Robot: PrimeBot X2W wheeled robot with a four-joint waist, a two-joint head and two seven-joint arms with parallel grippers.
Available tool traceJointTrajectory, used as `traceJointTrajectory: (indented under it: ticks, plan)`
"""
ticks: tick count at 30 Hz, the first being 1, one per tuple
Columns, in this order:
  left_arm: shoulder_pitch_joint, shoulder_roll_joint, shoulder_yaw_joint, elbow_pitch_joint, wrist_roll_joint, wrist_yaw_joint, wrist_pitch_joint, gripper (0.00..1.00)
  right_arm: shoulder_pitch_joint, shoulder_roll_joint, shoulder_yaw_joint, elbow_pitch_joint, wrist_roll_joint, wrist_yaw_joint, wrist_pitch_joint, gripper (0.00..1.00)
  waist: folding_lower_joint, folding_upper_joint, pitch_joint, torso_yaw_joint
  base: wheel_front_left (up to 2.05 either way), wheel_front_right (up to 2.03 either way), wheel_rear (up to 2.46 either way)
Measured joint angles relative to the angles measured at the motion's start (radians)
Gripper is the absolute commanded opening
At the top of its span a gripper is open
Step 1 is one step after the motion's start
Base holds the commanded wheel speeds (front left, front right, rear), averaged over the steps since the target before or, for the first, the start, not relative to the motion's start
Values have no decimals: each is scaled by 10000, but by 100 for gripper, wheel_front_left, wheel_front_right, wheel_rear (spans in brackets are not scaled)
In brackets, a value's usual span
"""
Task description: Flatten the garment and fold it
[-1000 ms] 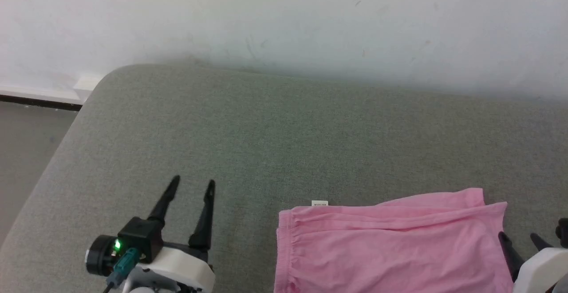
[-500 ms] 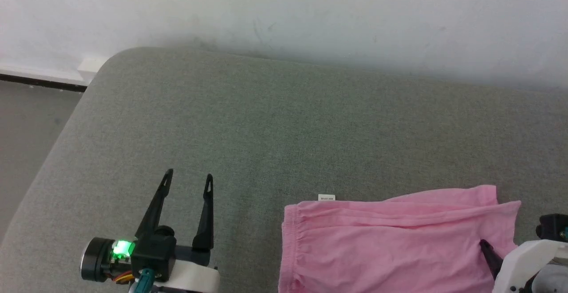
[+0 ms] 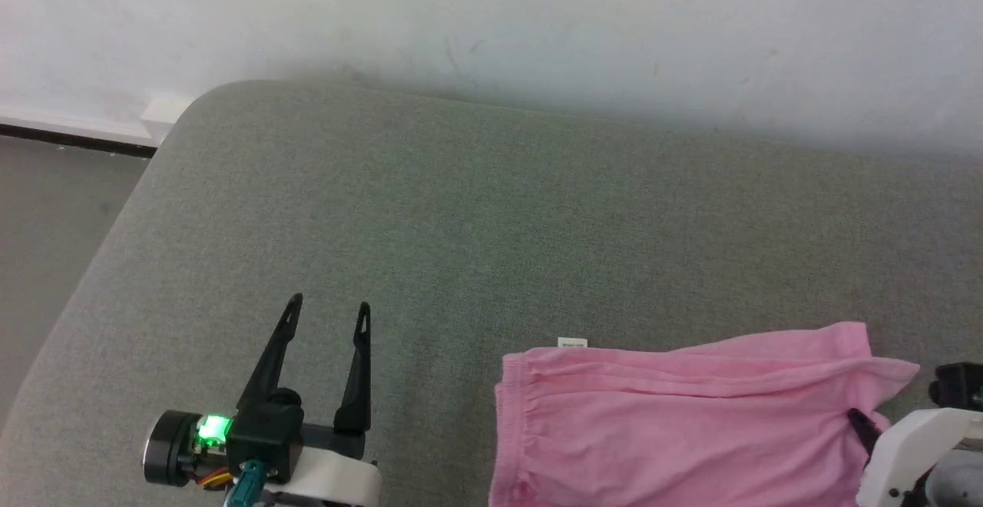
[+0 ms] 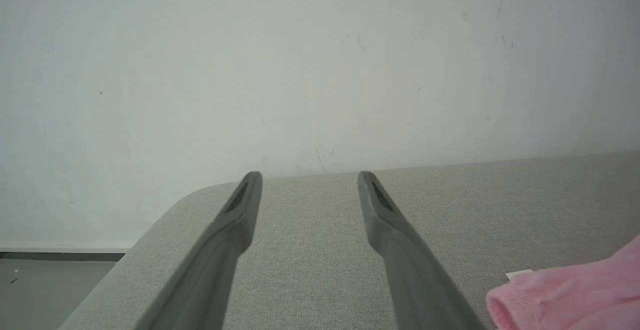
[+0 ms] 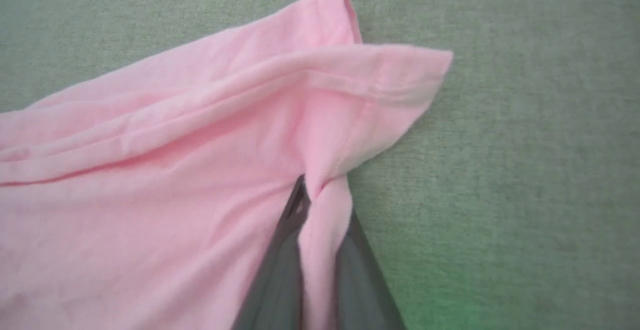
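The garment (image 3: 683,422), small pink shorts, lies on the grey-green cushion at the lower right of the head view, gathered waistband to the left and a small white label (image 3: 572,342) at its top edge. My right gripper (image 5: 315,195) is shut on the garment's right leg hem, with a fold of pink cloth (image 5: 320,230) pinched between its dark fingers; in the head view it sits at the lower right edge (image 3: 864,426). My left gripper (image 3: 326,315) hovers open over bare cushion left of the garment, its fingers (image 4: 235,220) spread with nothing between them.
The grey-green cushion (image 3: 461,223) has a rounded far-left corner. A white wall (image 3: 491,23) stands right behind it. Floor (image 3: 46,223) shows beyond the cushion's left edge. The waistband end (image 4: 565,295) shows at the lower right of the left wrist view.
My right gripper has shut on the garment's right hem, and that corner has been pulled slightly rightward. The left gripper has stayed open, its wrist rotated a little. The head camera shifted.
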Motion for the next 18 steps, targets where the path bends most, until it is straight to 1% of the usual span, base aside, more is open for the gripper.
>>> traceJointTrajectory:
  ticks: [3,7,9,13,18]
  plan:
    - [44,-54,88,35,73,-113,0,100,-61,-75,-646,199,-215,0,-165,0,0,0,-89,-78,0,0,0]
    - [163,-142,157,75,104,-259,0,100,-75,-330,-2008,541,-855,-12,-255,0,0,0,-225,-169,0,0,0]
    - [204,-196,207,94,109,-330,0,100,-71,-370,-2445,587,-1135,-12,-245,0,0,0,-297,-213,0,0,0]
    - [319,-291,295,138,163,-418,0,100,33,-236,-2529,236,-1306,-13,-82,0,0,0,-457,-312,0,0,0]
    - [626,-370,374,219,165,-516,0,100,487,86,-1977,-941,-1127,-17,502,0,0,0,-708,-456,0,0,0]
